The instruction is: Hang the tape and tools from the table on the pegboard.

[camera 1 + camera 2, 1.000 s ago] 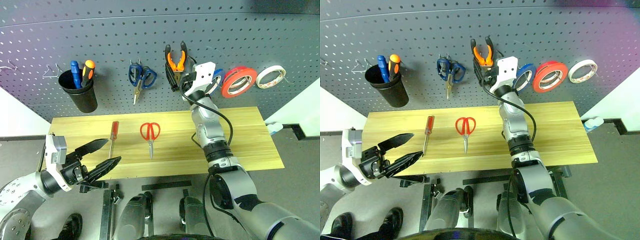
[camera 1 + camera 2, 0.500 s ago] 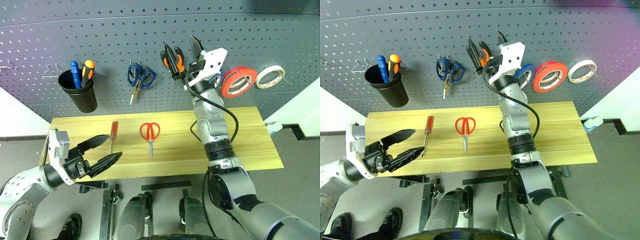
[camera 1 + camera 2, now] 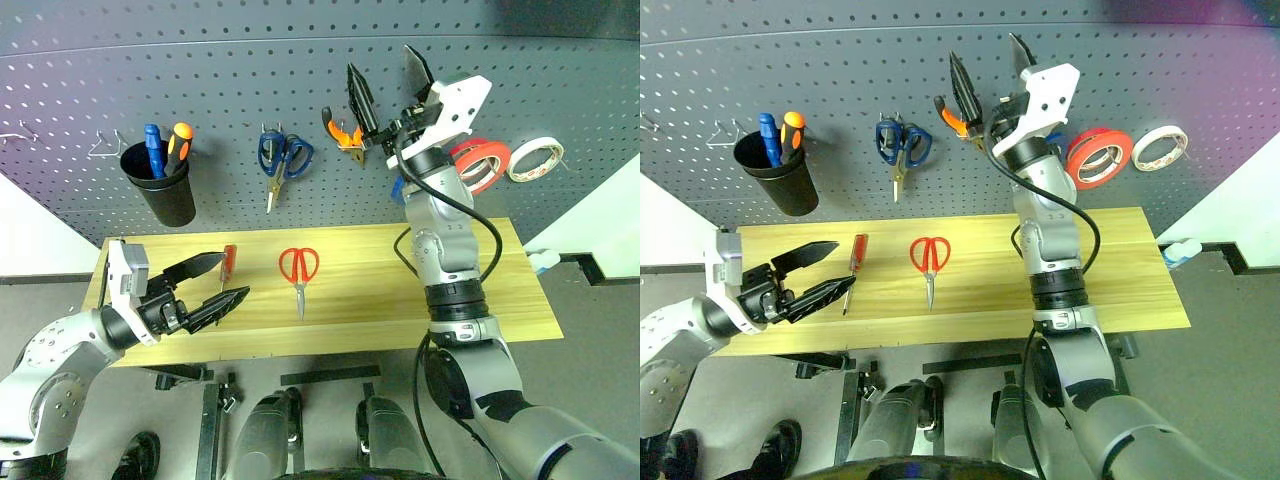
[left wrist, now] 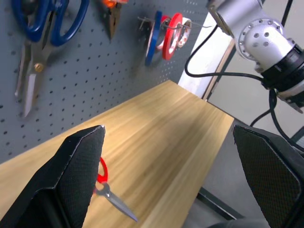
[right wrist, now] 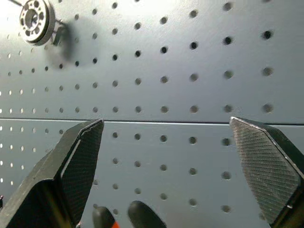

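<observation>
On the light wood-grain desk (image 3: 500,275), the red-handled screwdriver (image 3: 227,266) lies at two o'clock of the released left end effector (image 3: 222,282). If approached askew, it could be knocked off. The released right end effector (image 3: 390,75) could unhook the orange-and-black-handled pliers (image 3: 343,133).

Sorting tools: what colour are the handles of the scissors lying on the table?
Red handles on the metal-bladed scissors; clearest in the left eye view.

No legible text — anywhere.
</observation>
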`<act>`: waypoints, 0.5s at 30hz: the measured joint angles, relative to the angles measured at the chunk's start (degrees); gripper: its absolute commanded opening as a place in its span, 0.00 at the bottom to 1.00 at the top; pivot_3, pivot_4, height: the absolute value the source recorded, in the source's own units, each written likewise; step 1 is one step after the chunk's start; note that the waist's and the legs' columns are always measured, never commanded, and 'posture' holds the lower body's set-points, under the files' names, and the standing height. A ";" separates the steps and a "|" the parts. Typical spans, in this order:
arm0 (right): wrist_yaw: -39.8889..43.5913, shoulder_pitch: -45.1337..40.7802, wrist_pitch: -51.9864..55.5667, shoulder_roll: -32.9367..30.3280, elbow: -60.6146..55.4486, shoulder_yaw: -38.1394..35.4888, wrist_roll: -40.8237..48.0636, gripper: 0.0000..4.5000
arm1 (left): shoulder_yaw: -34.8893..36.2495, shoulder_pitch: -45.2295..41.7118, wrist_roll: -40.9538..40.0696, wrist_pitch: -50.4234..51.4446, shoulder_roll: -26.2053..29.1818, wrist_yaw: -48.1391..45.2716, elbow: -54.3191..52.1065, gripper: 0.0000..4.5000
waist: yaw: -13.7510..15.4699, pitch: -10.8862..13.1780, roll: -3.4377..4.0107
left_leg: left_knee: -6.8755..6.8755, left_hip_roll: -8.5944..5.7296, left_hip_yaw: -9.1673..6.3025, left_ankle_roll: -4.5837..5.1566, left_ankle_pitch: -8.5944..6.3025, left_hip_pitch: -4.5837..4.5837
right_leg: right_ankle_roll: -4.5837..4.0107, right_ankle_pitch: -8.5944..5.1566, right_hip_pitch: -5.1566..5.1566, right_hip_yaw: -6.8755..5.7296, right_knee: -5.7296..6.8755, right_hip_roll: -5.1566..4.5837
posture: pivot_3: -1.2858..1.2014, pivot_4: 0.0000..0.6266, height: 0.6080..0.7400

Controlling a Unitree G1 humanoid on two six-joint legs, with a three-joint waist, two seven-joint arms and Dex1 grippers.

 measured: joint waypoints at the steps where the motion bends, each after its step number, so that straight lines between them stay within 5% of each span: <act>1: 0.98 0.82 1.11 -0.49 -1.33 0.02 1.02 0.99 | -0.21 -0.39 0.17 -0.14 -0.30 -0.26 0.47 1.00 | -0.01 -0.08 -0.02 | 0.02 0.00 0.00 0.00 0.00 0.00 | 0.00 0.00 0.00 0.00 0.01 0.00 | 0.53 0.09 1.00; 15: 11.85 15.91 24.80 -14.13 -19.86 -5.66 21.65 0.99 | -2.41 -3.20 4.50 -5.12 -1.65 -2.98 7.33 1.00 | -0.03 -3.98 -0.01 | 0.52 0.05 -0.01 0.10 -0.06 0.14 | 0.01 0.00 0.32 0.00 0.27 0.00 | 0.50 0.00 1.00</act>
